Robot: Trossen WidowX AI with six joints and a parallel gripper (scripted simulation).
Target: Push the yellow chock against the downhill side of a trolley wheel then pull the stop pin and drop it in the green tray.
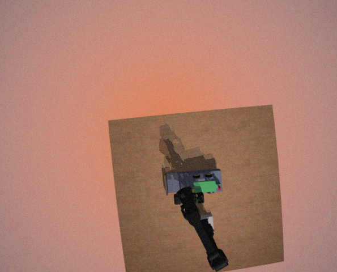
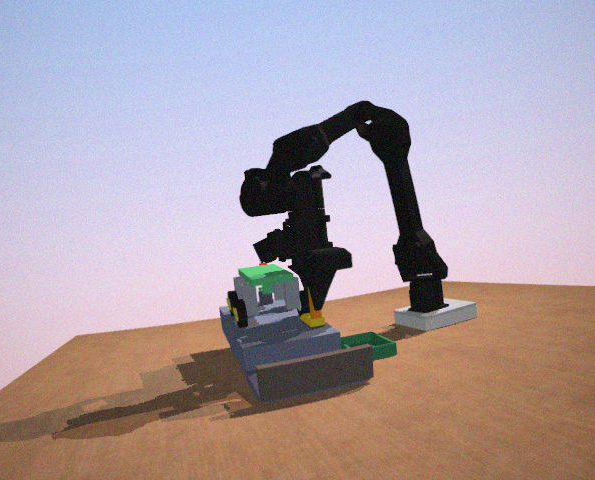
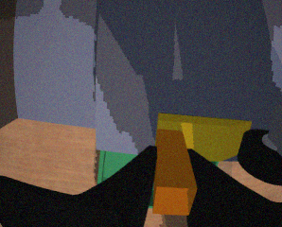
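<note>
The trolley (image 1: 205, 186) (image 2: 266, 273) with a green top stands on the blue-grey ramp (image 1: 173, 185) (image 2: 287, 355) (image 3: 56, 71). The red-headed stop pin (image 1: 219, 187) (image 2: 262, 264) is at its uphill end. My gripper (image 2: 318, 305) (image 3: 169, 155) is shut on the orange handle of the yellow chock (image 2: 313, 321) (image 3: 219, 137). The chock's base is low at the ramp surface, on the downhill side of a near-side wheel (image 2: 303, 301) (image 3: 259, 158). In the wrist view the wheel's edge overlaps the base's corner; whether they touch is unclear. The black rubber is not visible.
The green tray (image 2: 385, 351) (image 3: 114, 165) sits on the table beside the ramp, on the arm-base side. A brown end board (image 2: 313, 374) crosses the ramp's low end. The arm's white base (image 1: 210, 224) (image 2: 434, 321) stands behind the tray in the exterior view.
</note>
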